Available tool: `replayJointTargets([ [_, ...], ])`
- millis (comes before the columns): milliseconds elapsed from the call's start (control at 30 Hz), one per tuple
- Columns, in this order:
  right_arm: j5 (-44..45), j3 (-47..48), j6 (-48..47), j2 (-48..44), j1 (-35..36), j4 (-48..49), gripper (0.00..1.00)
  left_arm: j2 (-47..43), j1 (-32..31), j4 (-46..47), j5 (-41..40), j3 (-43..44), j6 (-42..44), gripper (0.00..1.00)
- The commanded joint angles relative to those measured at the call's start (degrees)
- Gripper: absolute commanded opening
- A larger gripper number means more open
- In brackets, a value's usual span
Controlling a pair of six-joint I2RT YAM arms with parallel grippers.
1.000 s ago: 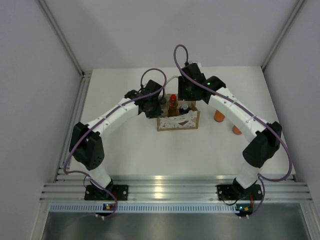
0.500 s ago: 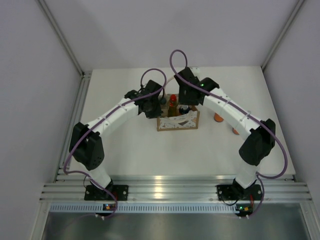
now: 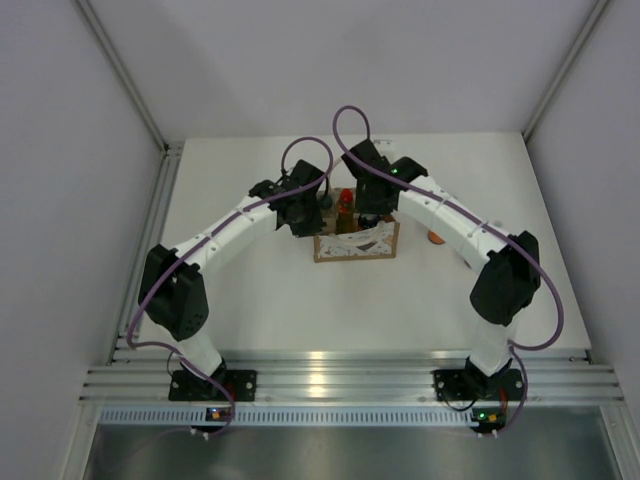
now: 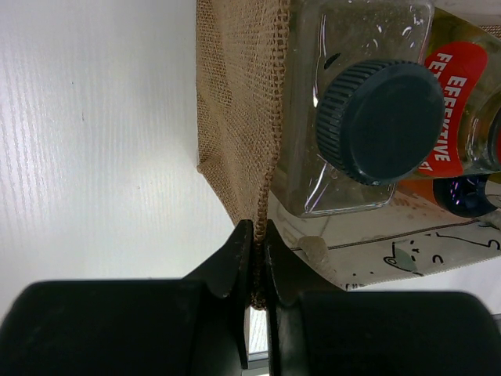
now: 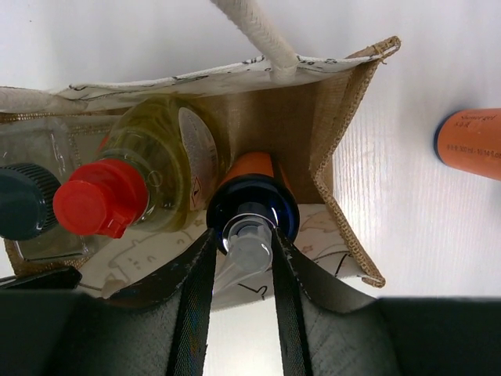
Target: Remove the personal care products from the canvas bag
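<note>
The canvas bag (image 3: pixel 355 243) stands at mid-table. My left gripper (image 4: pixel 259 235) is shut on the burlap rim of the bag's (image 4: pixel 235 94) left side. Inside it stand a clear bottle with a dark cap (image 4: pixel 380 121), a yellow-green bottle with a red cap (image 5: pixel 98 196) and an orange bottle with a dark-blue cap and clear top (image 5: pixel 250 211). My right gripper (image 5: pixel 244 235) hangs over the bag (image 5: pixel 344 117), open, with its fingers close on either side of that clear top. Another orange bottle (image 5: pixel 470 141) lies on the table to the right of the bag.
The right arm (image 3: pixel 450 215) arches over the bag and hides a strip of the table to the bag's right; an orange bottle (image 3: pixel 436 238) peeks out beside it. A cream rope handle (image 5: pixel 254 31) rises from the bag's back panel. Grey walls enclose the table.
My right arm has come down a little over the bag's right end. The left arm and the bag have not moved.
</note>
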Motion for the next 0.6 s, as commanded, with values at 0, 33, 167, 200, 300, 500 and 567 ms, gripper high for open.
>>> replayJointTargets([
  [0, 1.34, 1.49, 1.35, -0.31, 1.41, -1.4, 0.32, -2.33, -0.37, -1.59, 1.86, 0.46, 1.11, 0.01],
  [33, 1.43, 1.41, 1.52, -0.31, 1.49, -1.31, 0.32, -2.33, -0.29, -1.59, 1.95, 0.37, 1.03, 0.01],
  [167, 1.52, 0.88, 1.17, 0.04, 1.5, -1.4, 0.29, -2.15, -0.29, -1.59, 2.13, 0.64, 1.11, 0.01],
  [200, 1.43, 0.7, 1.26, 0.04, 1.5, -1.31, 0.29, -2.15, -0.29, -1.59, 2.13, 0.64, 1.2, 0.01],
  [300, 1.34, 0.0, 1.17, 0.39, 1.41, -1.31, 0.29, -2.33, -0.29, -1.59, 1.95, 0.64, 1.38, 0.01],
  [500, 1.34, -0.7, 0.56, 0.92, 1.49, -1.31, 0.27, -2.33, -0.29, -1.59, 2.04, 0.55, 1.29, 0.01],
  [567, 1.25, -0.88, 0.38, 1.18, 1.41, -1.31, 0.24, -2.33, -0.29, -1.59, 1.95, 0.46, 1.2, 0.01],
])
